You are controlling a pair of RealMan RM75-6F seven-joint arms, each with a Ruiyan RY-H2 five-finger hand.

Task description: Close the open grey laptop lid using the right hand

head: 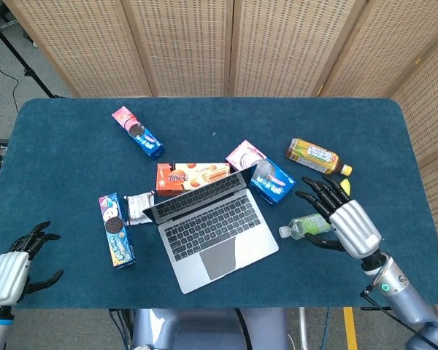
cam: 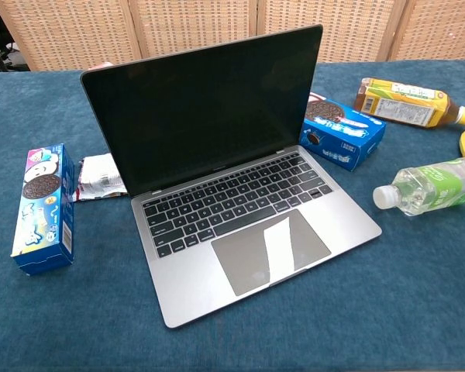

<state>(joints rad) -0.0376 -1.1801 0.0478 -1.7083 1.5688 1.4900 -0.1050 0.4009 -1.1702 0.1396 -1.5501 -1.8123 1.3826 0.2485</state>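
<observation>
The grey laptop (head: 210,230) (cam: 240,225) sits open at the middle of the blue table, its dark screen (cam: 205,108) upright and the keyboard facing me. My right hand (head: 343,219) hovers open with fingers spread to the right of the laptop, above the clear water bottle (head: 306,224) and the banana (head: 344,188). My left hand (head: 11,266) hovers open at the near left corner, far from the laptop. Neither hand shows in the chest view.
Behind the laptop lid lie an orange biscuit box (head: 191,176) and a blue cookie box (head: 271,180) (cam: 342,132). Another blue cookie box (head: 117,230) (cam: 43,205) and a small wrapper (head: 139,206) lie left of it. A tea bottle (head: 317,157) (cam: 407,103) lies far right.
</observation>
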